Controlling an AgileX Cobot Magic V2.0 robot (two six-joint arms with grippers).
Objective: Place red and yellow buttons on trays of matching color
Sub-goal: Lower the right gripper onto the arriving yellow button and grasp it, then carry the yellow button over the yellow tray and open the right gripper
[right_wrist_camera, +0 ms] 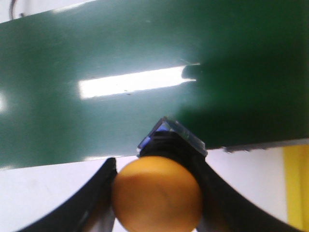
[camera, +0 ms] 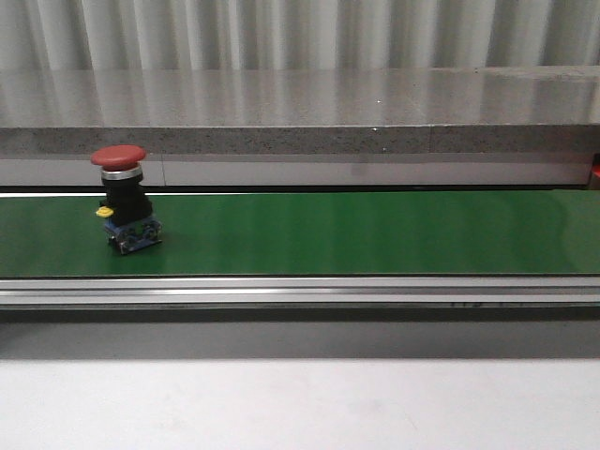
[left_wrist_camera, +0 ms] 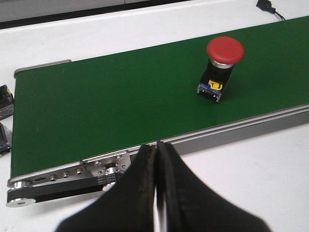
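Red button upright on green belt, unobstructed

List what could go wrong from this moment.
1. The red button stands tall on a small base on the green belt, near its left end; it could tip if bumped.
2. The left tool is shut and short of the belt, so it must open before any pick.
3. The right tool grips the yellow button by its rounded cap; it might slip.

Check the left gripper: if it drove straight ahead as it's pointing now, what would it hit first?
Probably the near metal rail of the green conveyor belt. The left gripper, jaws shut and empty, points at it. The red button stands off to the side, likely outside that line; depth is unclear.
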